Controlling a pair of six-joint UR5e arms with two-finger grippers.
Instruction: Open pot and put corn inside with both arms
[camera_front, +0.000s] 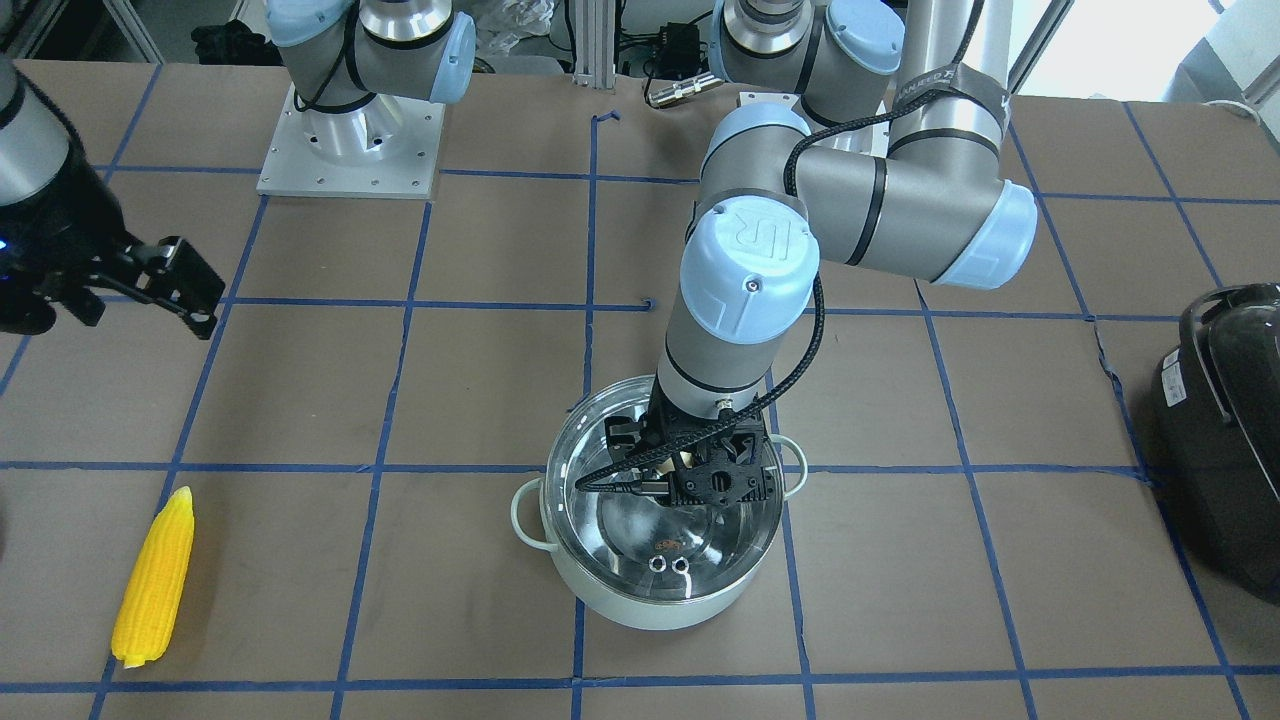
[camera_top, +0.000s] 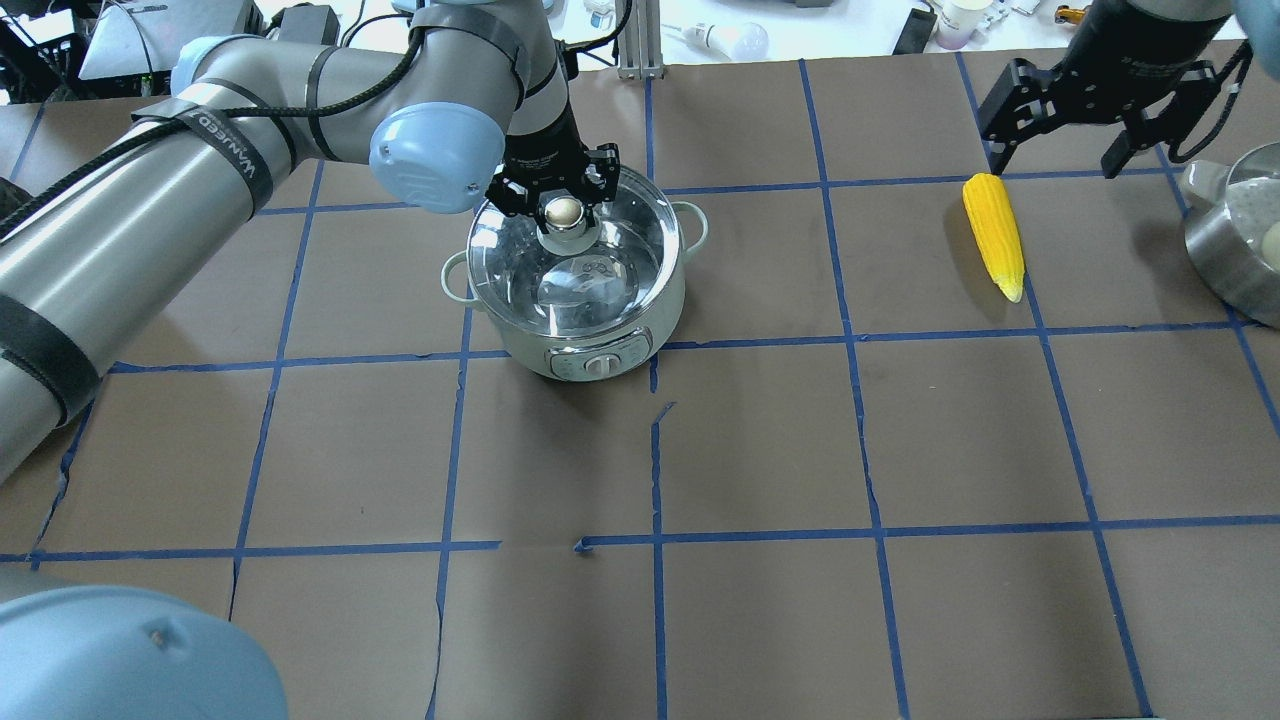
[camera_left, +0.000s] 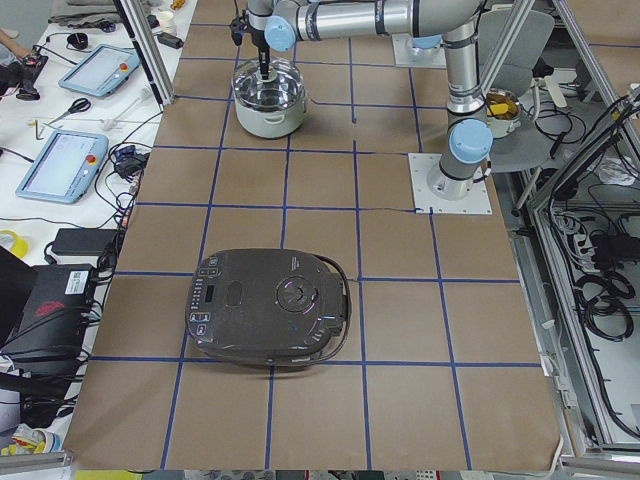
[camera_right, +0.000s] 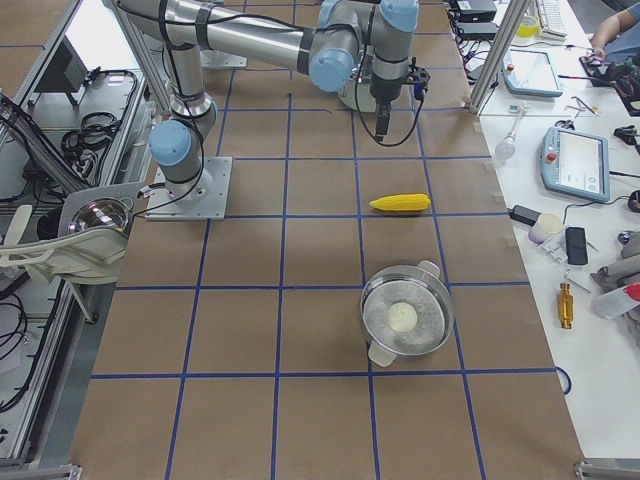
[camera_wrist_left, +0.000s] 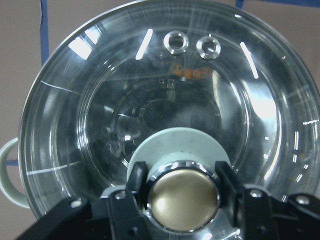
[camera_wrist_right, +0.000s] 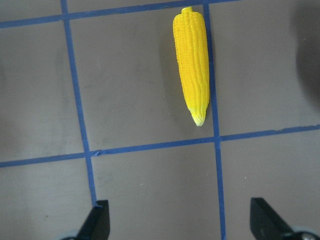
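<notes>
Lid (camera_wrist_left: 184, 200) fills the left wrist view with the left jaws clamped on its knob, a grip suited to lifting the lid (camera_wrist_left: 90, 115) straight up. That lid appears seated on the pot (camera_top: 575, 345). Well apart, toward the robot's right, the corn (camera_wrist_right: 191, 65) lies flat on the tabletop (camera_top: 760, 430). Right jaws are high above the table, spread wide, likely moving to grasp the corn.
</notes>
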